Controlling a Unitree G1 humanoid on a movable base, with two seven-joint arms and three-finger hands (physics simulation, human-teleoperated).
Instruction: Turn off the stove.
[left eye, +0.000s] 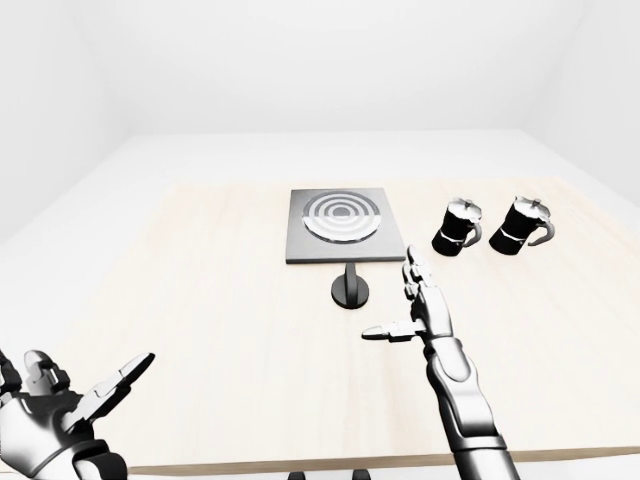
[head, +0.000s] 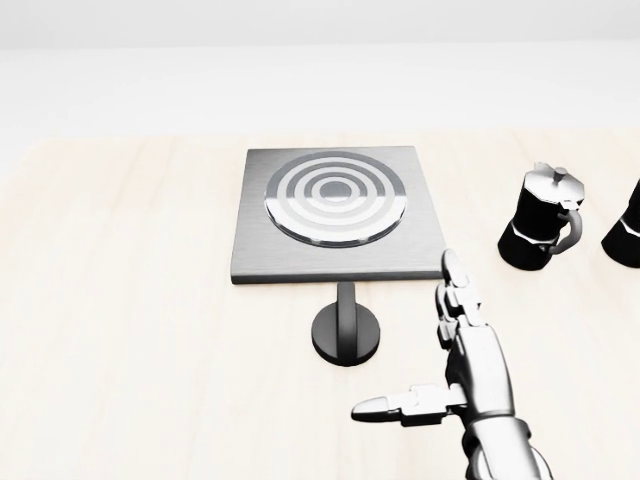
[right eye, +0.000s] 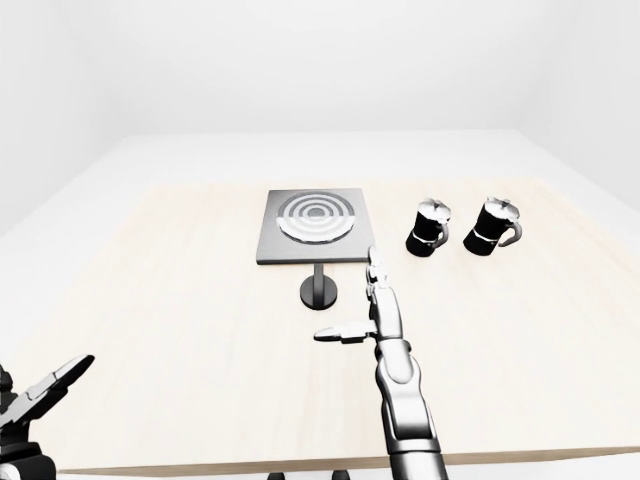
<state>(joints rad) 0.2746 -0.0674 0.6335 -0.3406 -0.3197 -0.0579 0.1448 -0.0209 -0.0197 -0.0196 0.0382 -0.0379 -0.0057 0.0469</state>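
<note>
The stove (head: 340, 208) is a grey square plate with a ringed burner, on the wooden table (head: 130, 330) at the middle of the head view. Its round black knob (head: 346, 331) lies just below it, joined by a short stem. My right hand (head: 420, 370) is open, fingers stretched up and thumb out to the left, just right of and below the knob, apart from it. My left hand (left eye: 70, 395) is open at the bottom left of the left-eye view, far from the stove.
Two black moka pots (left eye: 458, 226) (left eye: 522, 226) stand on the table right of the stove. The table's near edge (left eye: 300, 464) runs along the bottom of the left-eye view. White floor and walls surround the table.
</note>
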